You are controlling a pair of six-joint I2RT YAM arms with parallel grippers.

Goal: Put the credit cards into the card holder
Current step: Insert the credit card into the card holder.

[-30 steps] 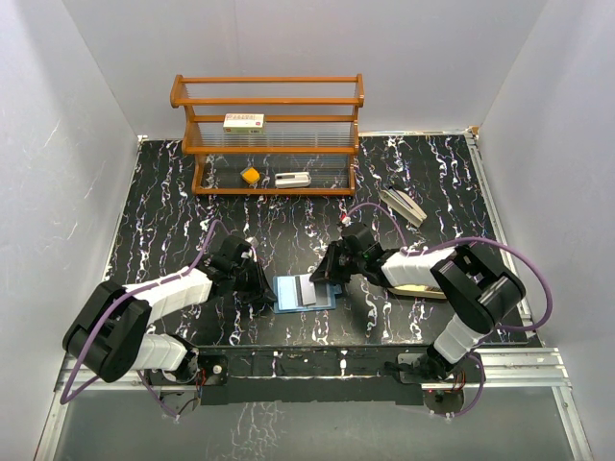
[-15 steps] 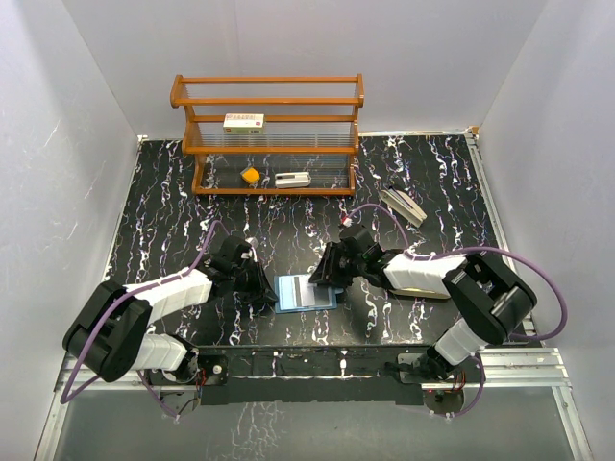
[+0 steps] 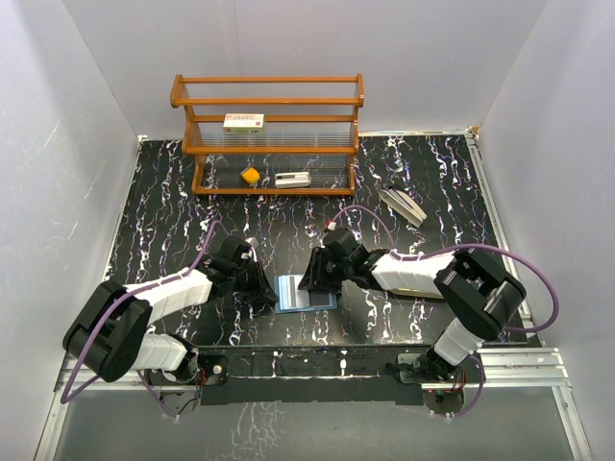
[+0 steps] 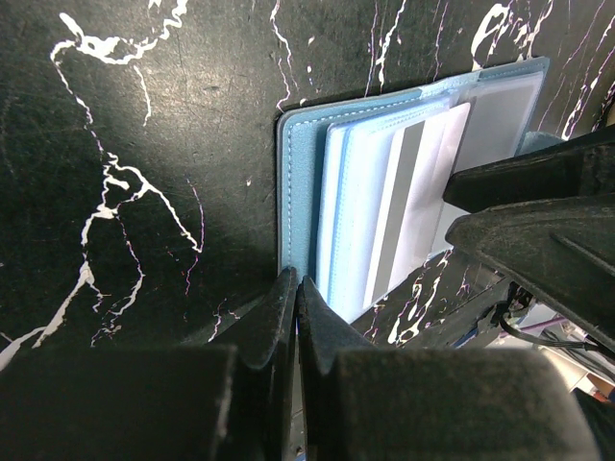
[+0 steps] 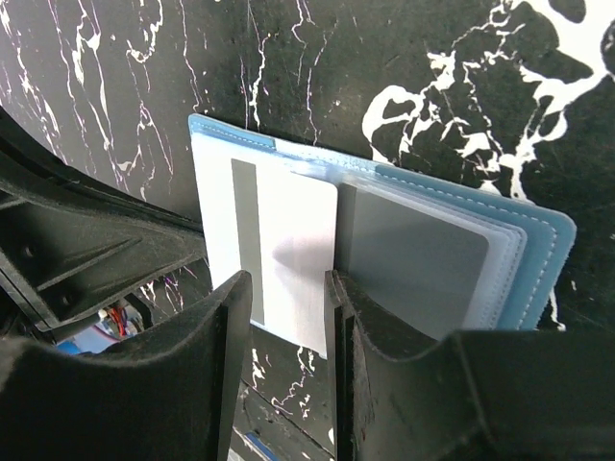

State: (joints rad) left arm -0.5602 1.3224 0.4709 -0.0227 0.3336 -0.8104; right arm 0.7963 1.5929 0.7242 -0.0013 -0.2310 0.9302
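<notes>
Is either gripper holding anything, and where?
Right gripper open over the white card, holding nothing. Left gripper shut at the card holder corner; grip unclear.

Plain white walls enclose a black tabletop veined with white marbling. A three-tier brown wooden rack with clear shelves stands at its far edge.

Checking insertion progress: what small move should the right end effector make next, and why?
Probably nudge the white striped card deeper into the card holder: the right end effector is open over it, and the card looks only partly sleeved.
</notes>
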